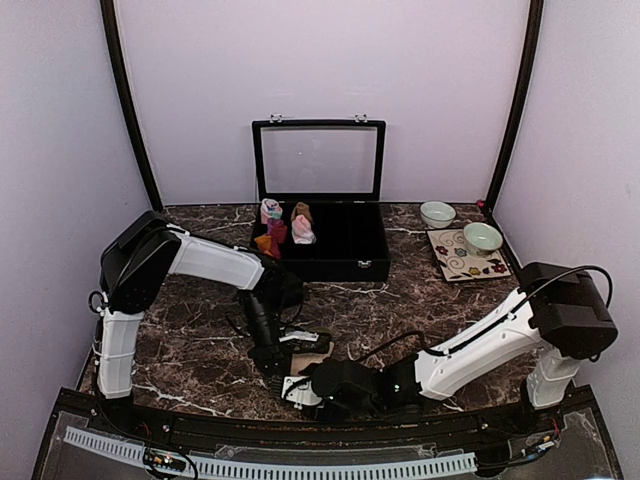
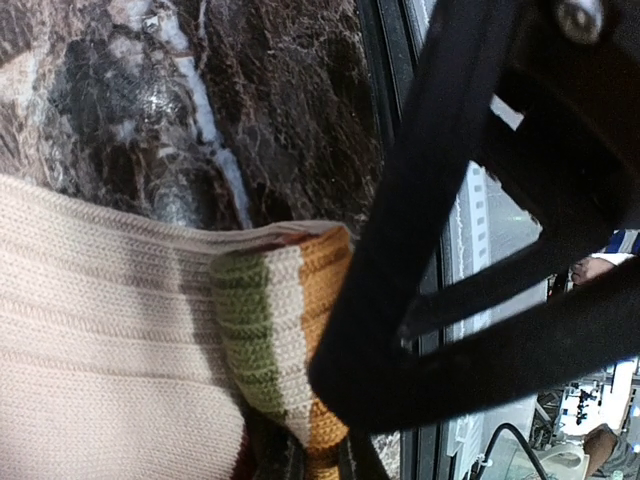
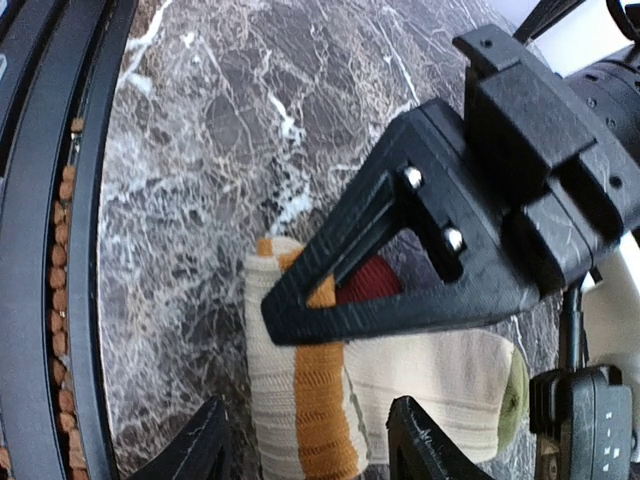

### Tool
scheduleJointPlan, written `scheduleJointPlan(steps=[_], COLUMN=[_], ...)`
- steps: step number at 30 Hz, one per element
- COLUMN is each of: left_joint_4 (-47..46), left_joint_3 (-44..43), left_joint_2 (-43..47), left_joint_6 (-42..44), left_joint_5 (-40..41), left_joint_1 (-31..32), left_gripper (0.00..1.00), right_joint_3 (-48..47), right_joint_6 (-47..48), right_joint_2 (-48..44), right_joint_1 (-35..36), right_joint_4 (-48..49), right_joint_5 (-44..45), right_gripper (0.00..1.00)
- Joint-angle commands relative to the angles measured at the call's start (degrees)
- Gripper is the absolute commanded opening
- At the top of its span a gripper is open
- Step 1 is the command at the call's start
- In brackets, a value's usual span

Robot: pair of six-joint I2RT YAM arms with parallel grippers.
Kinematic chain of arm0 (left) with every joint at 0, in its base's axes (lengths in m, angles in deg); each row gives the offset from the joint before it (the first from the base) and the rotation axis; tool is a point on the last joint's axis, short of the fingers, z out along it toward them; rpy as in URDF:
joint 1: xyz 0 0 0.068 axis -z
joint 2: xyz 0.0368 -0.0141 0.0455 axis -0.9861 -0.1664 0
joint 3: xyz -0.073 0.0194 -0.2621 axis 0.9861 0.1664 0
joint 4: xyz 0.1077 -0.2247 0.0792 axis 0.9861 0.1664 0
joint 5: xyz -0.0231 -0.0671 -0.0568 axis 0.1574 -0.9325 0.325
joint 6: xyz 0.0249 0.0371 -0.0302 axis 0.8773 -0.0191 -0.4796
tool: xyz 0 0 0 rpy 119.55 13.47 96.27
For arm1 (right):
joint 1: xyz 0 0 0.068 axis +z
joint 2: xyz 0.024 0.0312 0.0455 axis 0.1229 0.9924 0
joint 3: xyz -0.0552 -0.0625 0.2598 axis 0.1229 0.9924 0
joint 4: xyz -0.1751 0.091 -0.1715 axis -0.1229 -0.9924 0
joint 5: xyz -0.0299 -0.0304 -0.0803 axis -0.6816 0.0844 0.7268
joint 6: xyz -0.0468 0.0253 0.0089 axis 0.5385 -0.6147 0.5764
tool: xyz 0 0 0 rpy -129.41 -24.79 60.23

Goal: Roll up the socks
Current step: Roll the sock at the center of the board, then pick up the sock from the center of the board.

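Observation:
A striped sock (image 1: 312, 362) lies on the marble near the front edge, cream with orange, green and red bands. My left gripper (image 2: 320, 465) is shut on the sock (image 2: 120, 330), pinching its striped folded end between the fingers. In the right wrist view the left gripper's black finger (image 3: 400, 290) presses down across the sock (image 3: 440, 375). My right gripper (image 3: 308, 415) is open, its two fingers standing either side of the folded orange-banded part without touching it. Seen from above, the left gripper (image 1: 285, 362) and right gripper (image 1: 298, 388) meet over the sock.
A black box (image 1: 345, 268) with its glass lid raised stands at the back middle, holding several small rolled bundles (image 1: 280, 228). Two pale bowls (image 1: 437, 213) (image 1: 482, 237) and a floral mat (image 1: 462, 262) sit at the back right. The table's front rail (image 1: 300, 432) runs just beside the grippers.

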Motion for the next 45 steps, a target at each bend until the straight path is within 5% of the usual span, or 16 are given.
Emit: scheduleJointPlan(steps=[1, 9, 13, 20, 24, 37, 45], left_joint_4=[-5.54, -5.86, -6.01, -8.20, -14.11, -34.05, -26.75], left_joint_3=[3.05, 2.83, 2.76, 3.46, 8.91, 29.07, 31.60], left_joint_2=[-5.95, -5.95, -5.84, -2.48, 4.98, 34.43, 44.40], left_joint_6=[-1.66, -1.99, -2.54, -4.76, -7.38, -10.27, -2.79], left_joint_5=[20.03, 20.95, 21.52, 20.91, 21.81, 28.82, 23.97], left_joint_1=[0.41, 0.33, 0.33, -0.79, -2.50, -3.84, -3.75], left_gripper=[0.00, 0.00, 0.02, 0.23, 0.32, 0.36, 0.33], right_joint_3=[-0.66, 0.09, -0.73, 1.05, 4.29, 9.83, 9.12], right_joint_6=[-0.27, -2.48, -3.31, -9.94, -15.40, -29.08, -33.77], right_joint_2=[2.78, 6.11, 7.60, 8.99, 9.10, 11.09, 15.21], right_joint_1=[-0.03, -2.14, -2.85, -3.51, -3.58, -8.32, -11.23], right_joint_4=[6.32, 9.47, 8.09, 6.47, 8.31, 11.40, 8.29], right_joint_5=[-1.45, -3.09, -5.46, -9.60, -11.29, -23.38, -31.72], right_gripper=[0.53, 0.48, 0.35, 0.15, 0.11, 0.06, 0.05])
